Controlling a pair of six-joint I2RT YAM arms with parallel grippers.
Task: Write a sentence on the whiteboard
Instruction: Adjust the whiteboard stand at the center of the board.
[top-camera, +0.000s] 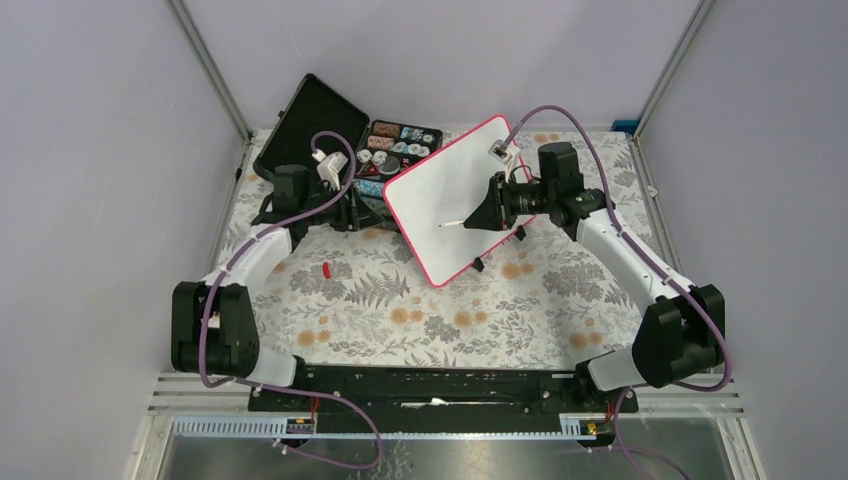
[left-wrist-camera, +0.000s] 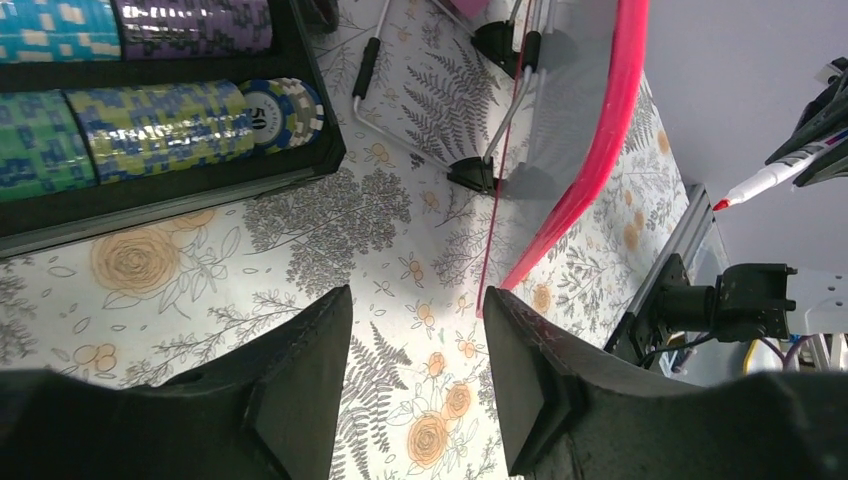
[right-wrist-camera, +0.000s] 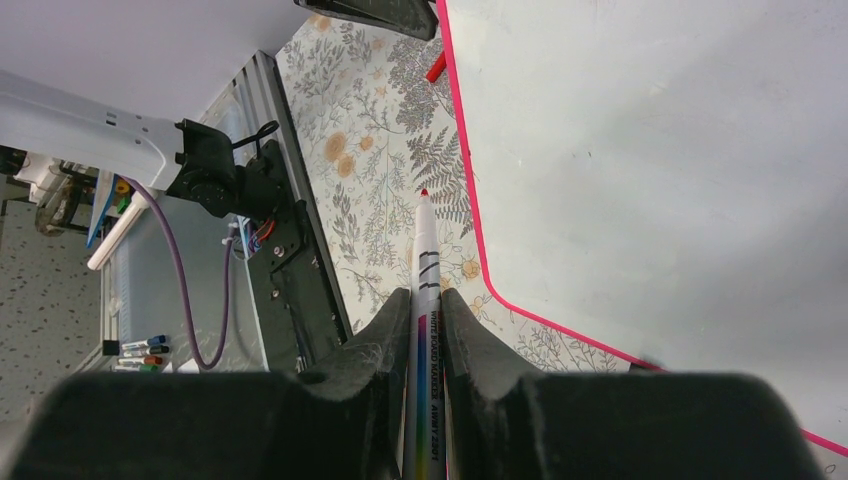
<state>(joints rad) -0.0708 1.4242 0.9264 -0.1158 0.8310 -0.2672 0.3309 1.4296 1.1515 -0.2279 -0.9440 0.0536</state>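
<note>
At upper centre of the top view the whiteboard (top-camera: 430, 185) stands propped, face toward the right gripper (top-camera: 473, 217) — the nearer one, pinching a marker (top-camera: 452, 222) whose tip points left at the board, seemingly just short — left gripper (left-wrist-camera: 415, 310) spread, empty.

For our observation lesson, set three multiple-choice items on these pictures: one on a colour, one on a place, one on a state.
1. What colour is the board's rim?
A pink-red B blue C green
2. Where does the red cap lie?
A in the case B on the board C on the cloth
3. How is the right gripper?
A open, empty B shut on the marker C shut on the cap
Answers: 1 A, a pink-red edge rings the white face. 2 C, it lies on the floral cloth, left of the board. 3 B, its fingers clamp the marker.
</note>
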